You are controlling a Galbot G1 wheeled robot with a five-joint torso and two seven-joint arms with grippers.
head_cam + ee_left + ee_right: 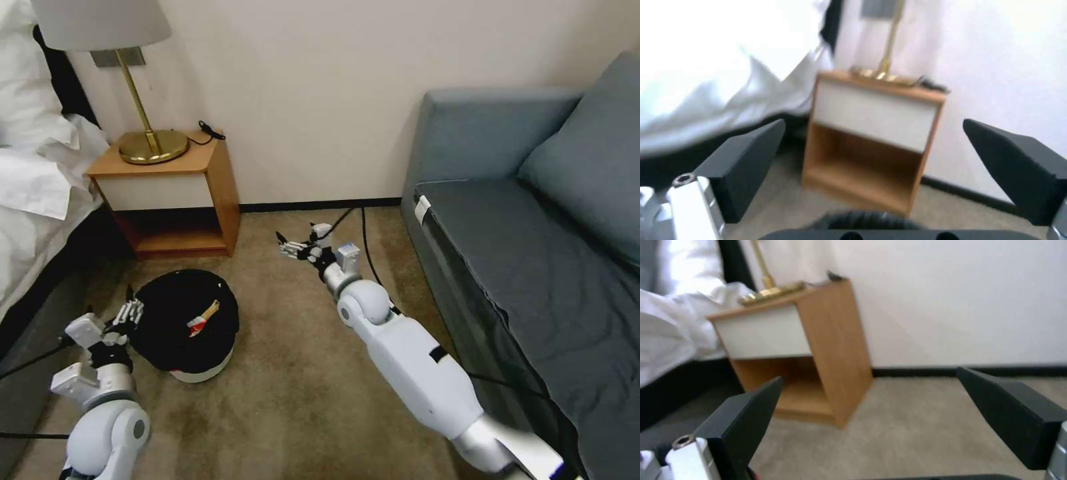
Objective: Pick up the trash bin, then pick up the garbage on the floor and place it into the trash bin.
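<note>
- Grey sofa (533, 220) along the right side of the head view, back cushion at upper right, seat running down to the lower right corner.
- White bedding (33, 160) spilling in at the left edge, dark bed base beneath.
- Beige carpet (293, 400) across the lower middle, black baseboard along the wall above.
- Wooden nightstand (177, 193) left of centre, white drawer front, open shelf under; same nightstand (876, 140) dead ahead in the left wrist view, and (795, 346) left of centre in the right wrist view.
- Brass lamp (143, 120) standing on the nightstand, white shade cut off at the top left.
- Right arm (413, 360) stretching from lower right up toward centre, black cable trailing on the carpet beside.
- Trash bin (190, 327) on the carpet at lower left, in front of the nightstand, black bag over white rim, tilted slightly; a red-and-tan scrap (202, 320) lying inside.
- Left gripper (130, 310) at lower left, just beside the bin's left rim, jaws spread apart, nothing clamped; touching the bag or not, cannot tell.
- Right gripper (297, 245) at centre, over bare carpet, well apart from the bin, jaws wide and empty; black fingers (1009, 410) framing carpet and nightstand in the right wrist view.
</note>
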